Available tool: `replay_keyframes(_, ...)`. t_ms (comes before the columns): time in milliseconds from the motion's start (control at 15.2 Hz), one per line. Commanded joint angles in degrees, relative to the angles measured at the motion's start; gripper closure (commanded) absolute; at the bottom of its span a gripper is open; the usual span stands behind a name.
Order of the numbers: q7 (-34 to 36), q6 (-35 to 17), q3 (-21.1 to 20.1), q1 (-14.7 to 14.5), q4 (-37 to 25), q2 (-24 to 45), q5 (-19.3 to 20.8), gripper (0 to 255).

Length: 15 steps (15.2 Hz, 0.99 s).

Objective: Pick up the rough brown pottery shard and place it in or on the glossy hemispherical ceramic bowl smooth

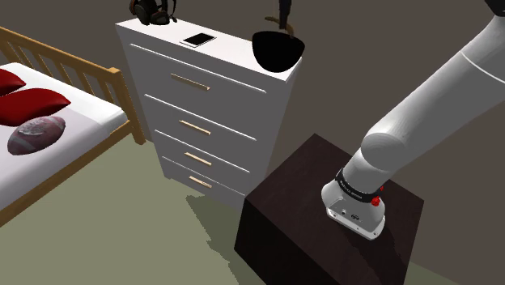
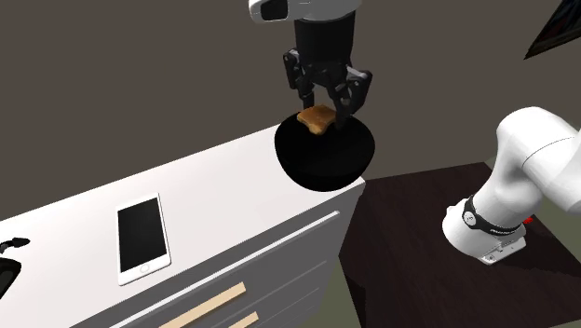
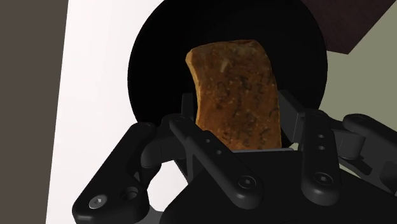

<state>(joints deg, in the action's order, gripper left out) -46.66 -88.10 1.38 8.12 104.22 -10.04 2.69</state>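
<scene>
The bed (image 1: 85,113) sits at the shoulder view's left, the dresser (image 1: 218,105) mid-frame, the stand (image 1: 291,202) lower right. On the dresser, the phone (image 1: 198,39) lies left of the bowl (image 1: 277,50), over which the gripper (image 2: 325,112) clasps the shard (image 2: 316,119).

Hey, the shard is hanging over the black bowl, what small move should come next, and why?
Probably open the tool: it clasps the brown shard directly over the black bowl, close above its opening, so releasing should drop it inside.

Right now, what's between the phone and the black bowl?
Nothing: just bare white dresser top between phone and bowl, seen in the second exterior view.
</scene>
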Motion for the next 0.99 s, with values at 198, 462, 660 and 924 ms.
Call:
replay_keyframes(198,0.12,-3.91,0.04,0.02,4.44,-0.55,0.02,255)
replay_keyframes(462,0.20,-6.02,0.06,0.03,6.68,-0.69,0.04,255)
replay_keyframes(660,0.20,-6.02,0.06,0.03,6.68,-0.68,0.04,255)
replay_keyframes(924,0.20,-6.02,0.06,0.03,6.68,-0.68,0.04,255)
